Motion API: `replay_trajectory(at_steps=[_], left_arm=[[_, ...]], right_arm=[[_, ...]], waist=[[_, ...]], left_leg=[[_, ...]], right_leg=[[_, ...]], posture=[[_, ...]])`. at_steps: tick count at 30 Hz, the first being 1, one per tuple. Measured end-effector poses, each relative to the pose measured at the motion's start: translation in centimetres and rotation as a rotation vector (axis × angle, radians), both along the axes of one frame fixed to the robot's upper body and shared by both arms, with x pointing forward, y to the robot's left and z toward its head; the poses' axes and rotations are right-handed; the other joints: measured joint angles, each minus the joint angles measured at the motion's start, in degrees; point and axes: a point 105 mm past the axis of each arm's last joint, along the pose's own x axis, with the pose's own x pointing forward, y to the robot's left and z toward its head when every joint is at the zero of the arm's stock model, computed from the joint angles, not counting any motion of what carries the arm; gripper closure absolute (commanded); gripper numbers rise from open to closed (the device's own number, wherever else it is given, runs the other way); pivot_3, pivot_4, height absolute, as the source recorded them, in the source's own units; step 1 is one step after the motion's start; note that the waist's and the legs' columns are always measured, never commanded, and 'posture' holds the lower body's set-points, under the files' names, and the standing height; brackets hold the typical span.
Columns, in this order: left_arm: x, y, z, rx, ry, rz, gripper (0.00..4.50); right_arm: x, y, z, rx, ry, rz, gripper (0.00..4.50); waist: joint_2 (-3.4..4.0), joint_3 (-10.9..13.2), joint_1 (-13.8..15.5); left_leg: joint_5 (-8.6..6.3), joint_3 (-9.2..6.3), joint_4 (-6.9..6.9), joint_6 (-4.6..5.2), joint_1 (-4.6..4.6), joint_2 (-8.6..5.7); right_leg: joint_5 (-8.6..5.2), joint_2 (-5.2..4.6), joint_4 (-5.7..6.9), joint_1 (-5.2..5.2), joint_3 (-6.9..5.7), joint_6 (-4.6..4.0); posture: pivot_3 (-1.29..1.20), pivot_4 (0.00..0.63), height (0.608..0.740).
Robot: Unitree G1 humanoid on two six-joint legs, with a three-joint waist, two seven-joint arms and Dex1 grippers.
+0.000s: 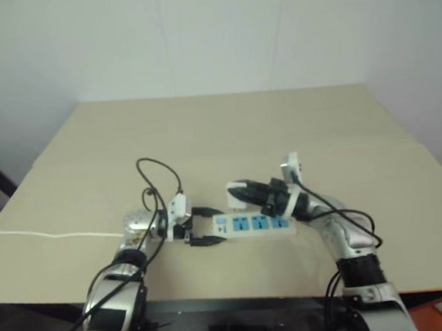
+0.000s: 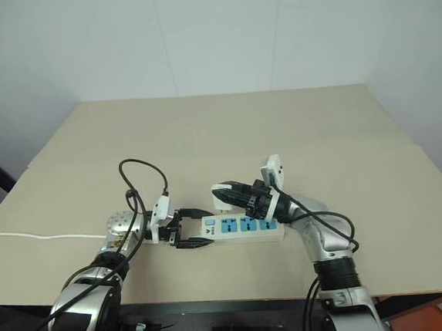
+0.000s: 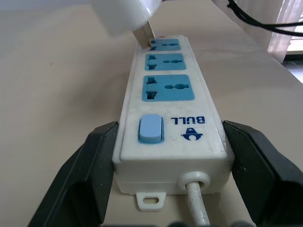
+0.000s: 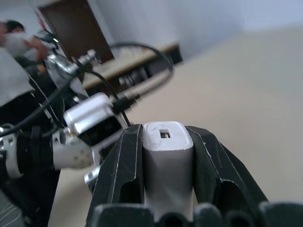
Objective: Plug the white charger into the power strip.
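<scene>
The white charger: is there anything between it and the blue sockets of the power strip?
Nothing visible. The white charger, held in the right pincer, is still in the air above the power strip, which the left pincer steadies.

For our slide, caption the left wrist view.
Left gripper clamps the power strip's switch end while the white charger's prongs hover well above the strip.

It looked like a bare lab or test room: a plain beige table filled the middle of the frame against blank white walls, with a dark door at upper left.
</scene>
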Motion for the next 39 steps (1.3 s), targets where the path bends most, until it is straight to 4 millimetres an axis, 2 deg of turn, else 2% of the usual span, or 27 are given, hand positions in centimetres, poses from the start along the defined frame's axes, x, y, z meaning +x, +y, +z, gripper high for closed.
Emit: replay_trajectory(at_steps=[3, 9, 16, 22, 39], left_arm=[[-0.1, -0.1, 0.0, 0.002, 0.002, -0.007, 1.30], [-0.1, -0.1, 0.0, 0.005, 0.003, -0.012, 1.30], [-0.1, -0.1, 0.0, 0.011, 0.008, -0.019, 1.30], [-0.2, 0.0, 0.0, 0.014, 0.011, -0.023, 1.30], [-0.3, 0.1, 0.0, 0.012, 0.012, -0.022, 1.30]], right_arm=[[-0.2, 0.4, -0.5, 0.014, -0.051, 0.044, 3.39], [0.2, -0.1, -3.4, -0.084, -0.041, 0.109, 3.39], [1.2, -0.9, -3.2, -0.114, -0.065, 0.103, 3.39], [1.2, -1.8, -3.3, -0.134, -0.064, 0.103, 3.39], [0.8, -1.1, -3.6, -0.096, -0.051, 0.102, 3.39]], waist=[[-0.01, 0.00, 0.03], [-0.01, 0.00, -0.04], [-0.01, 0.00, -0.11], [0.00, 0.00, -0.29], [0.00, 0.00, -0.55]], left_leg=[[0.00, 0.00, 0.00, 0.00, 0.03, 0.00], [0.00, 0.00, -0.01, 0.00, 0.03, 0.00], [0.00, 0.00, -0.01, 0.00, 0.03, 0.00], [0.00, 0.00, -0.02, 0.00, 0.04, 0.00], [0.00, 0.00, -0.02, 0.00, 0.03, 0.00]], right_leg=[[0.00, 0.00, -0.03, 0.06, 0.00, 0.00], [-0.01, 0.00, -0.02, 0.03, 0.00, -0.01], [-0.01, 0.00, -0.02, 0.03, 0.00, -0.01], [-0.01, 0.00, -0.01, 0.03, 0.00, -0.01], [-0.01, 0.00, -0.01, 0.03, 0.00, -0.01]], posture=[[0.00, 0.150, 0.740], [0.00, 0.150, 0.740], [0.00, 0.150, 0.740], [0.00, 0.150, 0.740], [0.00, 0.150, 0.740]])
